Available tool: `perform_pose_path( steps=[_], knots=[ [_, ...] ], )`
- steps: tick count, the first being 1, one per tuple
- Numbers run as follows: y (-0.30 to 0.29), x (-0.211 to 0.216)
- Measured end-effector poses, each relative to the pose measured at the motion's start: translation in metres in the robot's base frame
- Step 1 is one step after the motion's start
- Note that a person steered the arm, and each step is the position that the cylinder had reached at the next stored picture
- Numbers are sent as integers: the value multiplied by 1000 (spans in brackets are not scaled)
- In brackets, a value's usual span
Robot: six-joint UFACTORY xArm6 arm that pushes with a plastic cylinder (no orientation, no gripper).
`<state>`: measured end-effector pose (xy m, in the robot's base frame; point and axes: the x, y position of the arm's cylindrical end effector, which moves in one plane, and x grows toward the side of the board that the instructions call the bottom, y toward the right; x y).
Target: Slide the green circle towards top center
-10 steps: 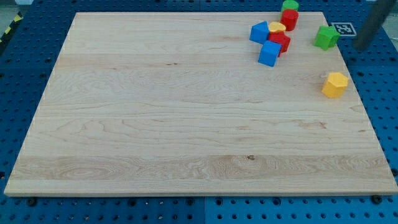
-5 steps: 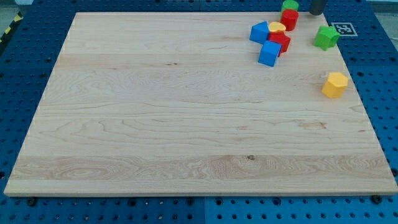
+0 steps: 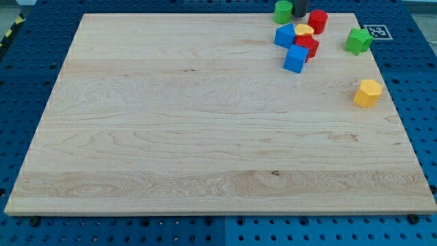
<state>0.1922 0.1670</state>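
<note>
Left of the green circle [image 3: 283, 11] I see open board [image 3: 171, 116]; my tip [image 3: 300, 16] and red cylinder [image 3: 317, 20] crowd its right.

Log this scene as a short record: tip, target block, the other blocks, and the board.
tip: my tip at the view's top edge, just right of the green circle, left of the red cylinder
target: green circle at the board's top edge, right of center
cluster: red cylinder, yellow block, red block, two blue blocks
apart: green block, yellow hexagon near the view's right
surface: wooden board
</note>
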Motion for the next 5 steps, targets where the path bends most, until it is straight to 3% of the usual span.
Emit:
perform_pose_path(
  steps=[2,5],
  knots=[
    [-31,0],
    [-124,0]
  ],
)
